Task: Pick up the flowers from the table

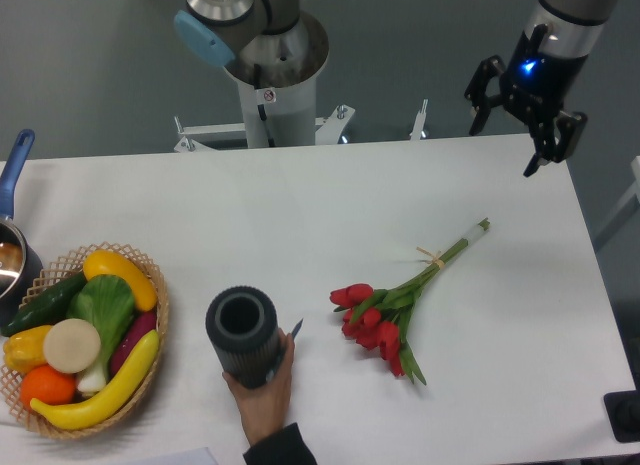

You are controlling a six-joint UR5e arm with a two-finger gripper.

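The flowers (398,305), red tulips with green leaves and long stems tied by a pale band, lie flat on the white table (300,215), right of centre, blooms toward the front and stem ends pointing to the back right. My gripper (503,132) hangs in the air over the table's back right edge, well above and behind the stem ends. Its two dark fingers are spread apart with nothing between them, so it is open.
A dark ribbed cylinder vase (242,335) stands left of the flowers, and a person's hand (266,390) reaching from the front edge holds it. A wicker basket (150,285) of fruit and vegetables sits at the front left, a blue-handled pot (14,247) behind it.
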